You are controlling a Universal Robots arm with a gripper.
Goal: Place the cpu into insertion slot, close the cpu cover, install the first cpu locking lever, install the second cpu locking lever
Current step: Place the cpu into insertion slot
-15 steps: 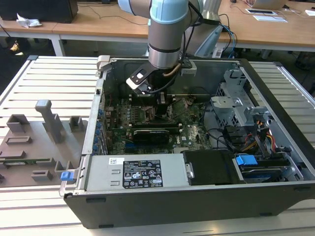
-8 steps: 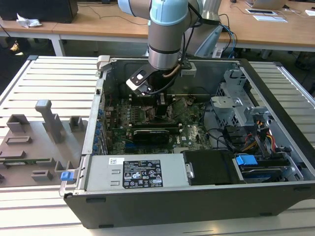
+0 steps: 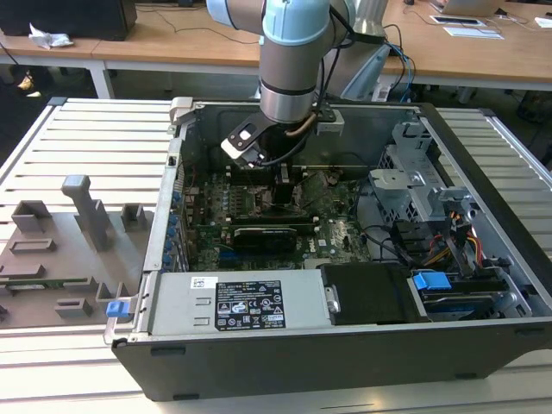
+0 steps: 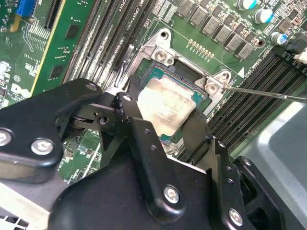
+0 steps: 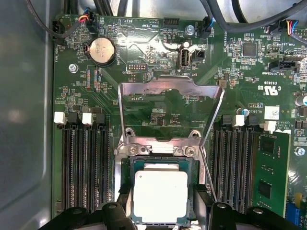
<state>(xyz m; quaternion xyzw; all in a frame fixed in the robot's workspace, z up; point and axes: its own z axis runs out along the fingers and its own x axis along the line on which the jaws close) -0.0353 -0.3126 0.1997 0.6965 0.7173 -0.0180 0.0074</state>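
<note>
The cpu (image 5: 160, 196), a square chip with a dull silver top, lies flat in the insertion slot (image 5: 194, 172), with its green edge showing inside the dark socket frame in both wrist views. The gripper (image 5: 163, 207) reaches down over it. Its jaws stand wide open, with one black finger (image 4: 136, 125) beyond each of two opposite edges of the chip, so the chip is not clasped while it sits in the socket. The cpu cover (image 5: 170, 88), a thin silver frame with a large square cut-out, stands raised and open beyond the socket, hinged at the edge that carries two screws. Green board shows through its opening. A thin metal lever rod (image 4: 268, 92) runs out sideways from the hinge corner, clear of the cover. Long black memory slots (image 5: 84, 167) flank the socket on both sides, and a round coin battery (image 5: 102, 51) sits on the motherboard (image 5: 240, 72) past the cover. In the exterior view the arm (image 3: 293, 60) comes straight down into an open computer case (image 3: 345, 354), which lies on its side on a slatted table (image 3: 95, 129). A labelled grey power supply (image 3: 233, 306) lies along the near wall of the case. A grey fixture plate (image 3: 69, 250) with upright blocks rests on the table at the exterior view's left.
</note>
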